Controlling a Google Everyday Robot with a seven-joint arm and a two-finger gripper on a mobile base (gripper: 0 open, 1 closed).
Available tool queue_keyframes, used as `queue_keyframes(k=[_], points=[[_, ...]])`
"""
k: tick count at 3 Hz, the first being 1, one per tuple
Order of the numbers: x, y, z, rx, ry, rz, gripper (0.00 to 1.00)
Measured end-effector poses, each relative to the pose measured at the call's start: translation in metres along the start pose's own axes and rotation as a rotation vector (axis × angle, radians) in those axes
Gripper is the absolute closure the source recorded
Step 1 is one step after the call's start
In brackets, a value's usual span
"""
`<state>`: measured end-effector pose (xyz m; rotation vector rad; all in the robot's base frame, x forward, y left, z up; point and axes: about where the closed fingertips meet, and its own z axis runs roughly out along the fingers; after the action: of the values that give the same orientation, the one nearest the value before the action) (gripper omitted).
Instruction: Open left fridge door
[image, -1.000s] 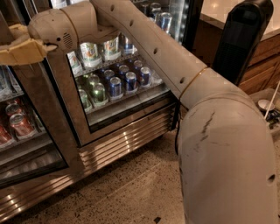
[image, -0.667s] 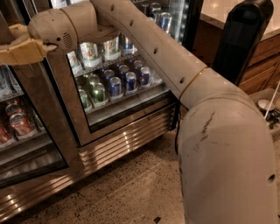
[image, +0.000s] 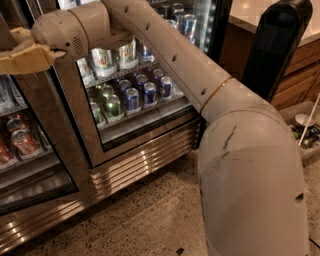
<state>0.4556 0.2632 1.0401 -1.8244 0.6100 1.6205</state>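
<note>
The left fridge door (image: 52, 125) fills the left edge of the camera view, a glass pane in a wide bronze-brown metal frame with red cans on shelves behind it. My gripper (image: 21, 56) sits at the top left, right against the upper part of that frame. My pale arm (image: 165, 60) runs from the lower right across the fridge front to it. Whether the gripper touches or holds the frame is hidden.
The twin glass door (image: 135, 95) to the right shows silver-blue cans and a white light strip (image: 204, 25). A steel vent grille (image: 145, 160) runs below both doors. A black upright unit (image: 272, 45), wooden cabinets and a bin (image: 305, 127) stand at right. Speckled floor (image: 140, 220) lies in front.
</note>
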Motion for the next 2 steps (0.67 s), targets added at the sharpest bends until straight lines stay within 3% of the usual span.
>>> queue_keyframes(k=[2], points=[[0.0014,0.0047,-0.0004,-0.027,-0.015,0.0,1.0]])
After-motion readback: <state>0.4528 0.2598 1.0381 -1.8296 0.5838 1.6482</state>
